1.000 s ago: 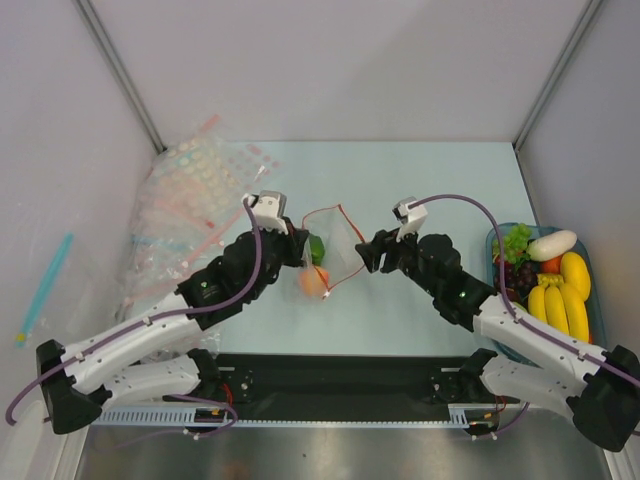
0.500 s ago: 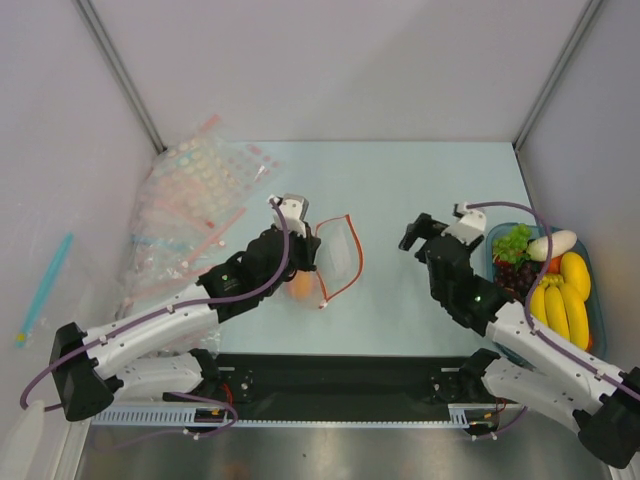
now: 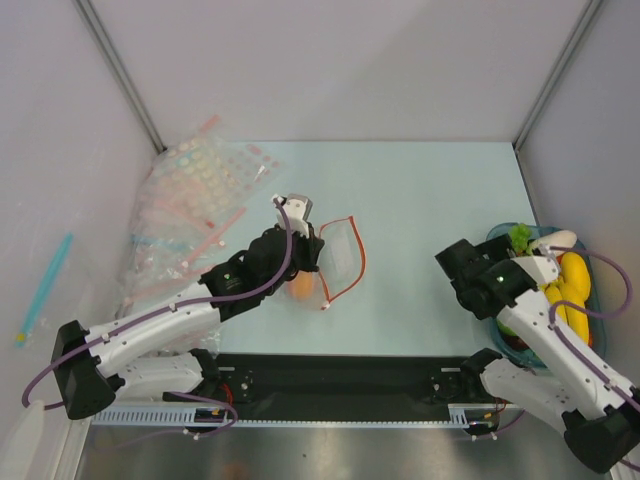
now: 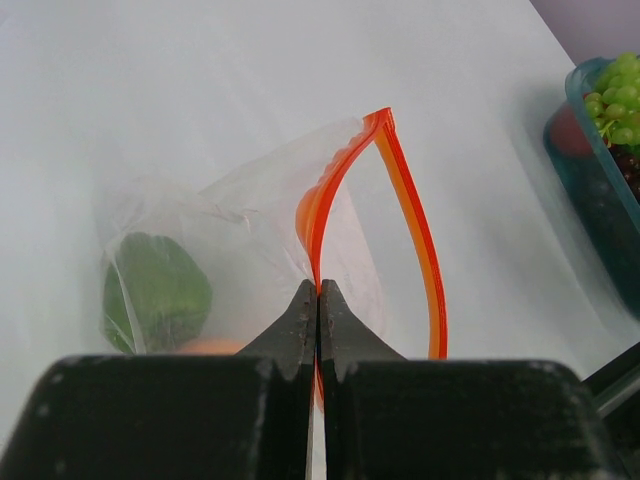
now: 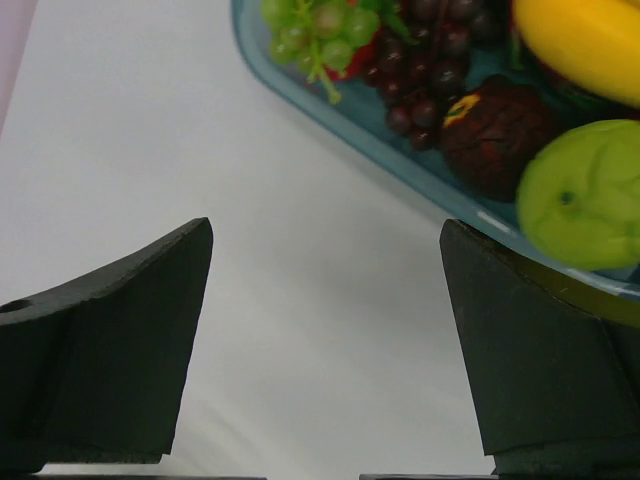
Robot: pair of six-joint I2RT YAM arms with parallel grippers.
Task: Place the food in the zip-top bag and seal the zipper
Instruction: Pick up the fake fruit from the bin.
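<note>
Zipper [image 4: 410,215] pinched tight in left jaws, green piece [image 4: 155,290] and orange ball [image 3: 302,286] just ahead in bag [image 4: 250,210]. Right jaws wide, tray [image 5: 400,165] ahead.

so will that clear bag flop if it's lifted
Probably floppy: the zip-top bag wrinkles where the left end effector pinches its zipper. The green piece inside would likely sag it downward. That zipper looks stiffer, so the mouth may hold open.

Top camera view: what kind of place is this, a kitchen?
Probably a robot test booth, not a kitchen: the left arm and right arm are bolted to the table, plain walls close it in, and the tray holds toy fruit.
</note>
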